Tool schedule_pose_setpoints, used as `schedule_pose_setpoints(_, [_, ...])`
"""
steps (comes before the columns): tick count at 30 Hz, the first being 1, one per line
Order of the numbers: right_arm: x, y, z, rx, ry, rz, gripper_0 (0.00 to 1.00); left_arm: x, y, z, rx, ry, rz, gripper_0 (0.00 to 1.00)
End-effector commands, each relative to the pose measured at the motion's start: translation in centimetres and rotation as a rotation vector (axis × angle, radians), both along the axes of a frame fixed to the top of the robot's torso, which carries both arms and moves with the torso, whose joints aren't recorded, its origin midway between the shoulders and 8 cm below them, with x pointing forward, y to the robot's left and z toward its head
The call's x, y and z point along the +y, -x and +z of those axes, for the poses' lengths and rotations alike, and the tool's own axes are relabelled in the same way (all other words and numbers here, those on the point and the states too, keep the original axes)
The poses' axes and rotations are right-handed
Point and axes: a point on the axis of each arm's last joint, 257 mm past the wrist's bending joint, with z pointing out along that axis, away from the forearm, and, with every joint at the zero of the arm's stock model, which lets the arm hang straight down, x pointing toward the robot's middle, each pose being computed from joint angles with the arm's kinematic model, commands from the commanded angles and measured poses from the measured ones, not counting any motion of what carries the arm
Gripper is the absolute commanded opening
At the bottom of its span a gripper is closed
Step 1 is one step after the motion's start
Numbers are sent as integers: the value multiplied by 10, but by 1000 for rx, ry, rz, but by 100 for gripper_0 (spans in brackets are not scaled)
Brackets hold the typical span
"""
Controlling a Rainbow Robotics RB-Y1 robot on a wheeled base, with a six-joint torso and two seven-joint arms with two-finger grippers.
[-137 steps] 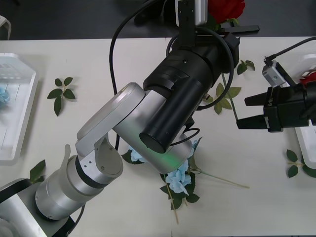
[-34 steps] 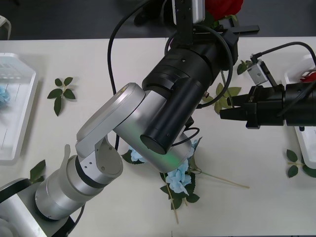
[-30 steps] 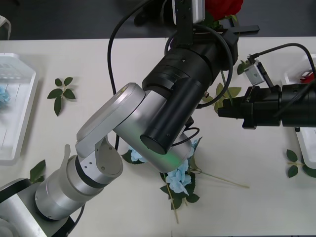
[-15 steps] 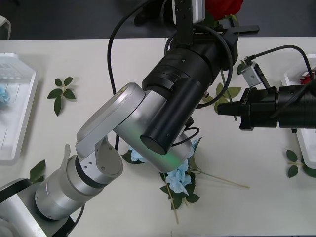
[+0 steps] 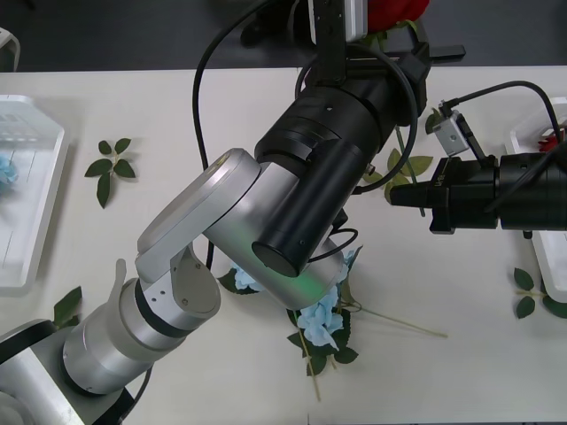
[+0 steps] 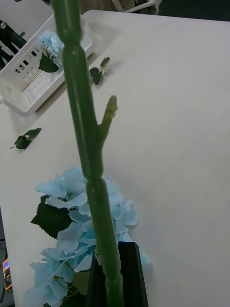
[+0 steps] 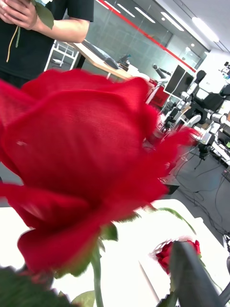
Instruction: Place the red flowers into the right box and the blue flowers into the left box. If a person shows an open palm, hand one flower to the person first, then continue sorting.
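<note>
Blue flowers lie nearest me: two hydrangeas (image 5: 321,320) flat on the white surface (image 5: 177,115) at the near centre, partly under my left arm, one pale stem running right. I see the same heads in the right wrist view (image 6: 81,225), resting below the stem I am holding there. At the left edge sits the left box (image 5: 35,190), with a bit of blue at its left side, and the right wrist view shows a blue head inside it (image 6: 51,42). Loose leaf sprigs (image 5: 111,166) lie just right of that box.

Farther out, at mid right, my right gripper (image 5: 396,194) reaches in from the right; its fingers are pinched together on the green stem (image 6: 86,144) of a red rose. The right box (image 5: 537,190) is at the right edge with a red rose (image 5: 551,140) in it.

Farthest away, my left gripper (image 5: 390,49) is at the far edge of the surface with the rose head (image 5: 394,11) above it; I cannot tell how its fingers stand. That red bloom looms close in the left wrist view (image 7: 81,158).
</note>
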Motion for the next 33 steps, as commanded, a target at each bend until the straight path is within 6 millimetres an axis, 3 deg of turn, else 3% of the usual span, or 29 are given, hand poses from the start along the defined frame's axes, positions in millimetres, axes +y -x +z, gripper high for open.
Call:
schedule_pose_setpoints(1, [12, 1, 3, -1, -24, 7, 0, -9, 10, 23, -37, 38, -38, 100])
schedule_pose_setpoints(7, [6, 0, 0, 16, -10, -5, 0, -8, 9, 22, -39, 36, -38, 100])
schedule_pose_setpoints(13, [-27, -3, -17, 133, 40, -89, 0, -6, 8, 22, -42, 29, -35, 100])
schedule_pose_setpoints(16, [-67, -9, -29, 214, 87, -170, 0, -3, 6, 21, -9, 45, -56, 100])
schedule_pose_setpoints(21, [-153, -23, -50, 320, 169, -328, 0, 13, 10, 24, 41, 45, -117, 100])
schedule_pose_setpoints(22, [-162, -24, -51, 333, 169, -344, 0, 15, 11, 22, 52, 40, -126, 100])
schedule_pose_setpoints(28, [-270, -33, -47, 387, 226, -562, 0, 49, 33, -5, 172, -62, -179, 100])
schedule_pose_setpoints(30, [-315, -33, -37, 377, 288, -641, 0, 62, 49, -19, 219, -109, -219, 100])
schedule_pose_setpoints(33, [-359, -28, -26, 388, 343, -721, 0, 80, 68, -38, 265, -184, -254, 100])
